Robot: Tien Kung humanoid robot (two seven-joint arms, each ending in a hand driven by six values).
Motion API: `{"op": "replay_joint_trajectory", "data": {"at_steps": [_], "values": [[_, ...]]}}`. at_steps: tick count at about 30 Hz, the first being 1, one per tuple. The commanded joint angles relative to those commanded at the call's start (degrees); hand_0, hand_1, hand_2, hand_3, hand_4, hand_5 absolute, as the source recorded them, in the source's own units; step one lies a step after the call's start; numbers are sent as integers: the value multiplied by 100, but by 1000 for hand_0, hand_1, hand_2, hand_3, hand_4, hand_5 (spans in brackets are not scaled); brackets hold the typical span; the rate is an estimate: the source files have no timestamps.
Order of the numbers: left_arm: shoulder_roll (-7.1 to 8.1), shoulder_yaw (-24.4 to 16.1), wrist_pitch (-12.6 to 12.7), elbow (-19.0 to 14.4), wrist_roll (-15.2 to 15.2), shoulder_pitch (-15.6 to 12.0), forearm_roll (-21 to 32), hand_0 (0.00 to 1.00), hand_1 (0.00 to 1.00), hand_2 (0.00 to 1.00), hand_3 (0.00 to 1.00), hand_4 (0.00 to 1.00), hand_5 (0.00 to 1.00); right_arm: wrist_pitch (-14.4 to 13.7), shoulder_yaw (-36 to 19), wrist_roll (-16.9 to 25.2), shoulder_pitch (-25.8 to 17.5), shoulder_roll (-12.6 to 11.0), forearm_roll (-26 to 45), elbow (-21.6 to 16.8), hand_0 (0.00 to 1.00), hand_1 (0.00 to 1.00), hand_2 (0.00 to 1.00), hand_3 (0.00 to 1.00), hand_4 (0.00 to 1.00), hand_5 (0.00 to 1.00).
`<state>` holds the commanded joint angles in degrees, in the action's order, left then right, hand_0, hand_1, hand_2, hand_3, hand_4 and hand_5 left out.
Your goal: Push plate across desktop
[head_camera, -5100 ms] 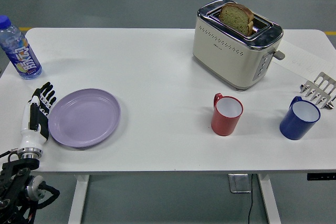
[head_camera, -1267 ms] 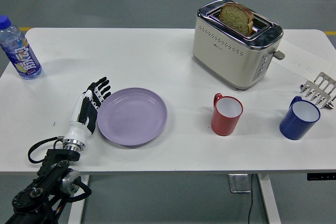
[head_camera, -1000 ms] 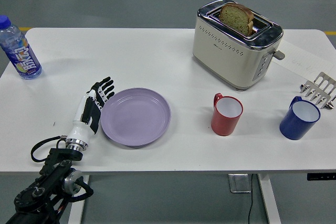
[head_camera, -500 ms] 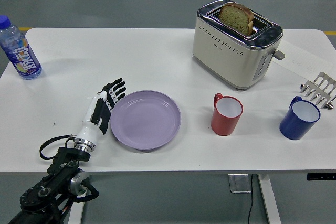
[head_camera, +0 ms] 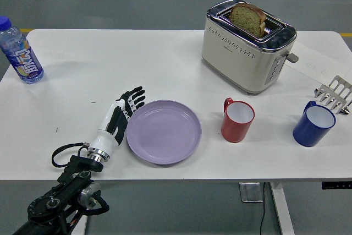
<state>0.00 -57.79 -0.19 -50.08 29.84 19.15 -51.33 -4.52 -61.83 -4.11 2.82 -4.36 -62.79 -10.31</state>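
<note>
A lilac plate (head_camera: 164,131) lies flat on the white table (head_camera: 165,64), a little left of the middle and near the front edge. My left hand (head_camera: 122,113) rests against the plate's left rim, fingers stretched out flat and pointing up and to the right, holding nothing. Its black arm comes up from the lower left corner. The right arm is out of the picture.
A red mug (head_camera: 237,120) stands just right of the plate, a blue mug (head_camera: 313,125) further right. A cream toaster (head_camera: 248,45) with bread stands at the back. A metal rack (head_camera: 334,94) sits at the right edge, a drink bottle (head_camera: 20,51) at the far left.
My left hand has slid the plate to the right across the table, from the far left to close beside the red mug. Nothing else has moved.
</note>
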Motion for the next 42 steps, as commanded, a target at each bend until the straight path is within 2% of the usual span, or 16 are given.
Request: {"op": "replay_joint_trajectory", "data": {"at_steps": [19,42], "values": [[0,354,-5,-77,14,48,58,852,874,874,820,478,998,2,12,7,-43,-15,18,0,609,546,637,630,139,357],[0,702,-30,-39,24,263,152,848,872,874,821,478,998,11,-1,-4,-15,-16,-18,0,608,546,635,630,141,360]]}}
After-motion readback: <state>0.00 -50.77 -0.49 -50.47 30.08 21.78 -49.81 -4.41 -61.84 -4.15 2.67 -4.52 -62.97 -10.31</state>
